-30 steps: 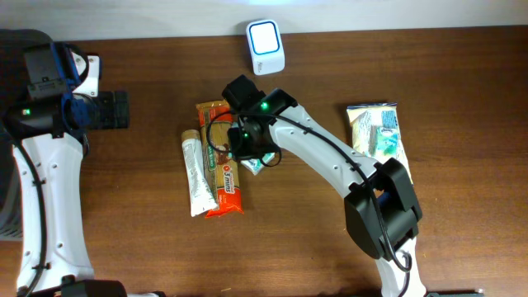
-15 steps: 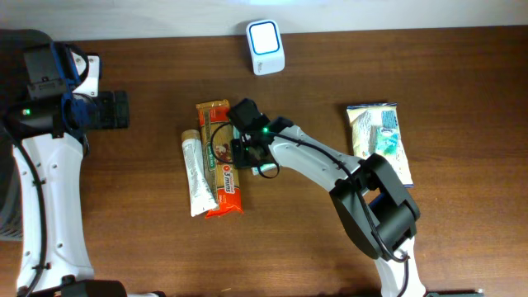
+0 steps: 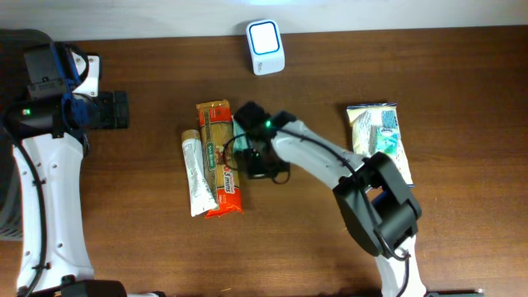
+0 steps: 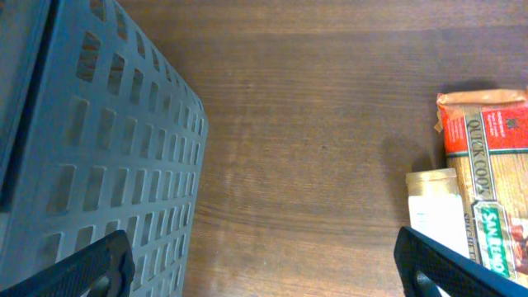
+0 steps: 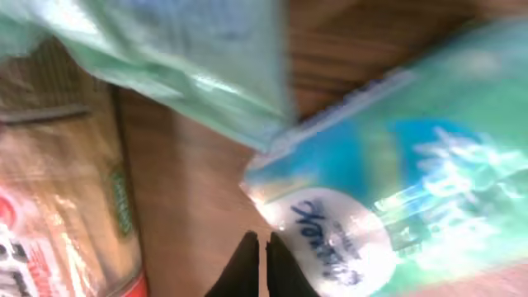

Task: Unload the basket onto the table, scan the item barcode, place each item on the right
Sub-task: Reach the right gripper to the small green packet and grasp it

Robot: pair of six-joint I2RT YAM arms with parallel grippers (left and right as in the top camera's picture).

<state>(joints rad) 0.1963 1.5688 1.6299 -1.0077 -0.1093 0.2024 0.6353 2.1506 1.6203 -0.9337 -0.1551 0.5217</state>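
A dark wooden table is filling the overhead view, with a pale wall running along its far edge. The white scanner is standing at the far centre, its window glowing blue.

The pick-up step is under way. The right gripper is reaching low into the middle of the table with its fingertips pressed together, right at the edge of a small teal packet. That packet is lying just right of the orange pasta pack. The blur is making it impossible to tell whether a fold of film is pinched. The left gripper is hanging wide open and empty at the far left, beside a grey slotted basket.

The next move is probably calling for a secure hold on the packet, then a lift and a carry to the scanner with the barcode turned towards the window.

Counting from overhead:
- One scanner.
- One pasta pack.
- One white tube, lying against the pack's left side.
- One larger green packet, well apart on the right.
- The small teal packet, mostly hidden under the arm.

A paler green film is also showing in the right wrist view. I cannot tell whether it is a separate item.
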